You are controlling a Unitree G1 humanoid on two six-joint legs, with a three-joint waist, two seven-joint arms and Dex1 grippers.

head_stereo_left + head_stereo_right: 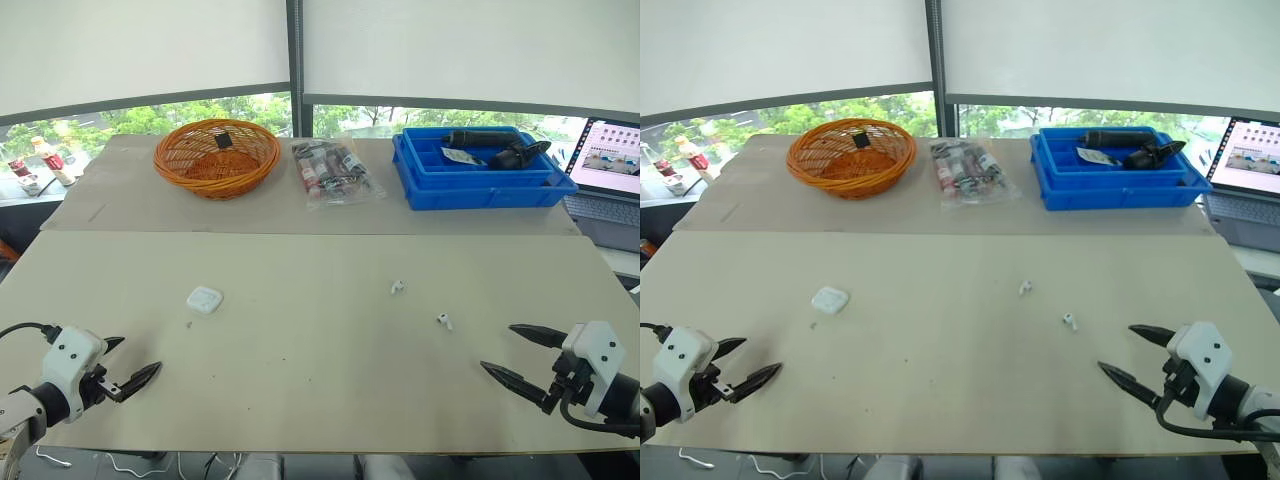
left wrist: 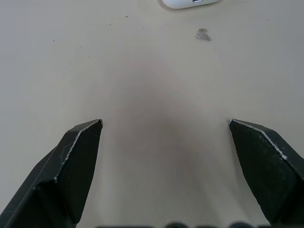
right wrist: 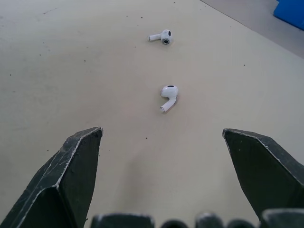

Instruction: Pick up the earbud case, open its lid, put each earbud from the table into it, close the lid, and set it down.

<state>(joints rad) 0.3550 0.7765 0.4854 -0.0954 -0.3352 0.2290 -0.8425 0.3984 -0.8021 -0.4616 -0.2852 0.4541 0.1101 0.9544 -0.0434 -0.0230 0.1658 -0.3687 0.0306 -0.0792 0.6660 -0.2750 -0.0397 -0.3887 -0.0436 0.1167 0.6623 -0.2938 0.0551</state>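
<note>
A white earbud case (image 1: 204, 299) lies shut on the beige table (image 1: 300, 390), left of centre; its edge also appears as the case (image 2: 190, 3) in the left wrist view. Two white earbuds lie to the right: one earbud (image 1: 397, 287) nearer the middle, the other earbud (image 1: 444, 321) closer to the right arm. In the right wrist view they are the near earbud (image 3: 168, 96) and the far earbud (image 3: 162, 36). My left gripper (image 1: 135, 362) is open near the front left edge, short of the case. My right gripper (image 1: 512, 353) is open at the front right, short of the earbuds.
Along the back stand an orange wicker basket (image 1: 216, 156), a clear bag of small items (image 1: 335, 172) and a blue bin (image 1: 480, 170) holding dark tools. A laptop (image 1: 610, 175) sits at the far right. A small scrap (image 2: 203, 34) lies near the case.
</note>
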